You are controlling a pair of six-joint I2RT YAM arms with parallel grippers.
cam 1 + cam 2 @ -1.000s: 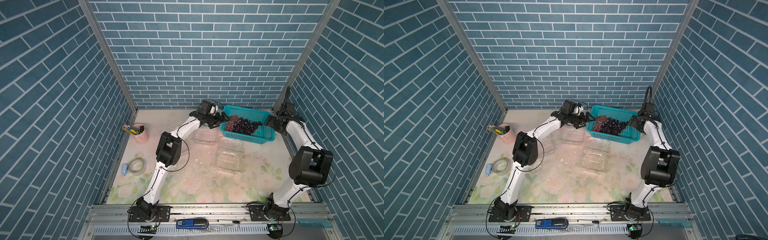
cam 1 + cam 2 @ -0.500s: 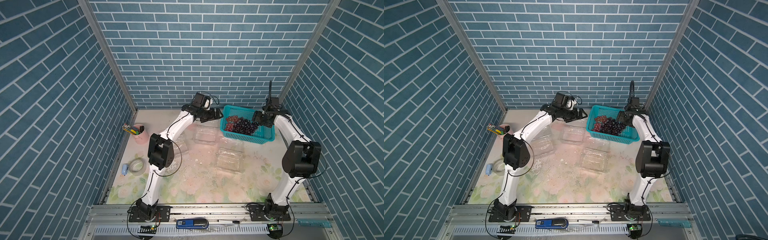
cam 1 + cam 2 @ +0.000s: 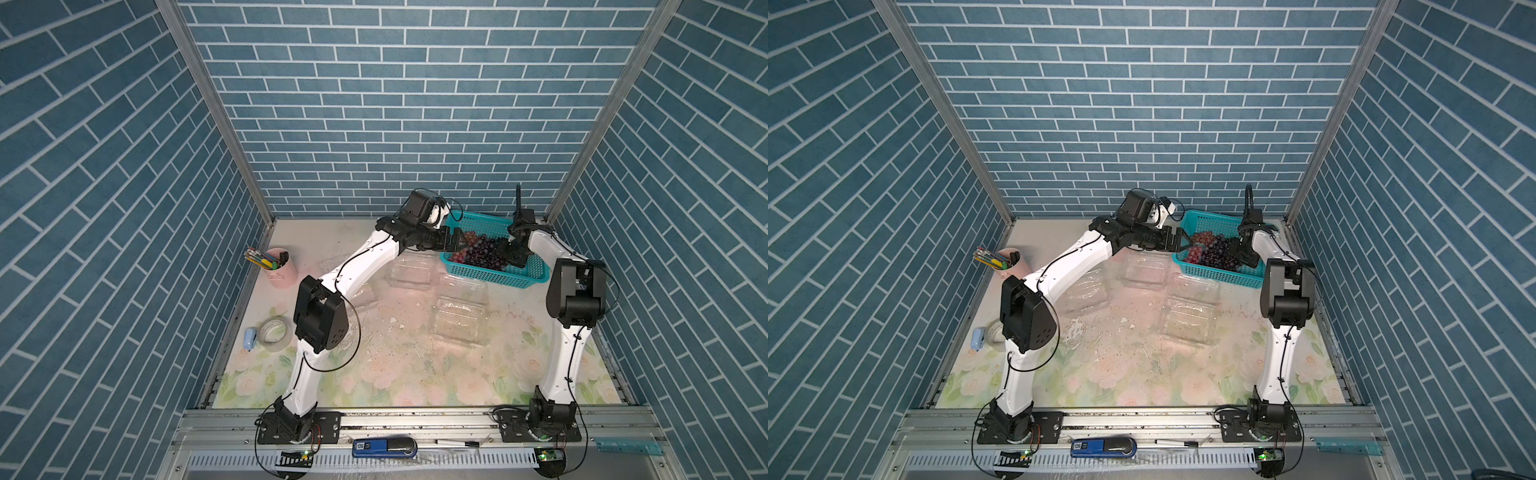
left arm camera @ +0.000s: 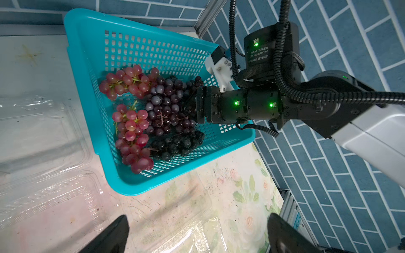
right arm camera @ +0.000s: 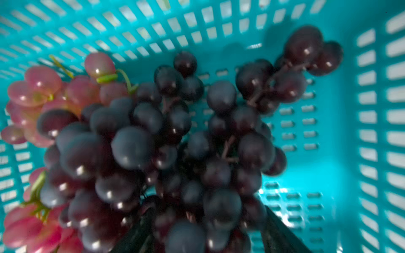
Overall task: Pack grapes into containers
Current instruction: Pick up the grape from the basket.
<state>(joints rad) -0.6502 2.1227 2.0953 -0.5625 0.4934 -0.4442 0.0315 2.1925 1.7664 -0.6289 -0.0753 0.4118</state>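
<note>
Right hand [image 4: 190, 107] down inside the teal perforated basket [image 4: 153, 188], fingers [image 5: 278, 236] set either side of the dark purple grape bunch [image 5: 153, 153], berries filling the gap between them; hard to tell whether pinching or merely flanking

Left hand [image 3: 456, 237] at the basket's left end, spread wide, holding nothing

Two red-pink bunches [image 4: 131, 131] lying against the dark ones on the side toward the left arm; all grapes inside the basket, at the back right of the counter [image 3: 395, 374]

Three clear clamshell containers [image 3: 1146, 268] in front of the basket: one just beside its left end, one [image 3: 1187, 320] nearer the middle of the counter with lid laid open toward the basket, one [image 3: 1086, 293] partly under the left arm

Pink pen cup [image 3: 282, 270] and tape roll [image 3: 274, 334] well apart from all this, along the left edge
</note>
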